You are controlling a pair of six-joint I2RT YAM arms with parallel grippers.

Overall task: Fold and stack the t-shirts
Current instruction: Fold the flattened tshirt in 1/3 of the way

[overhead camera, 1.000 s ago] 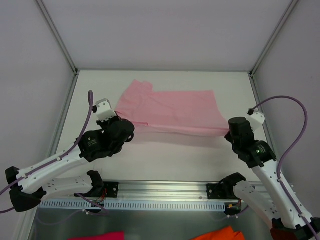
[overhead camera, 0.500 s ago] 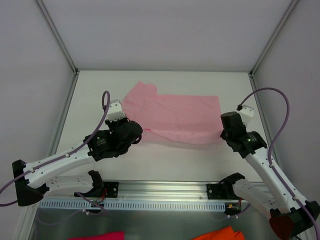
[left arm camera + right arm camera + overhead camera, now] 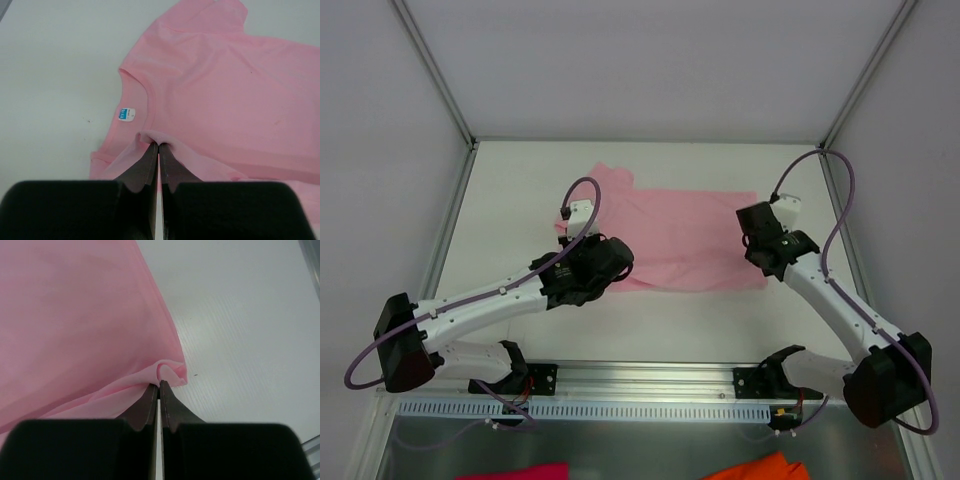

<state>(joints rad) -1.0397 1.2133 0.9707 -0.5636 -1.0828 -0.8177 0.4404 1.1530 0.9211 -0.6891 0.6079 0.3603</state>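
Tabletop (image 3: 510,190) scan, left to right. Your left end effector (image 3: 158,146) is clamped on the light pink t-shirt (image 3: 690,230): both fingers are pressed together on a pinch of cloth just below the collar (image 3: 145,92), and the fabric is bunched at the tips. A small white neck label (image 3: 127,114) with blue print sits just left of that pinch, inside the neckline. One short sleeve (image 3: 610,180) sticks out toward the far wall at the shirt's left end.

The t-shirt lies mid-tabletop, spread wide between your two arms. Its body is mostly flat and its near edge is gathered at both grips.

Your right end effector (image 3: 159,386) is also closed tight on the shirt. It holds a small fold at the right near corner, with the cloth puckered over the fingertips. Bare white tabletop lies just right of that corner.

At the bottom edge of the top view, below the rail (image 3: 650,375) at your arm bases, you have a magenta cloth scrap (image 3: 525,470) on the left and an orange cloth scrap (image 3: 760,467) on the right. Both are well apart from the shirt.
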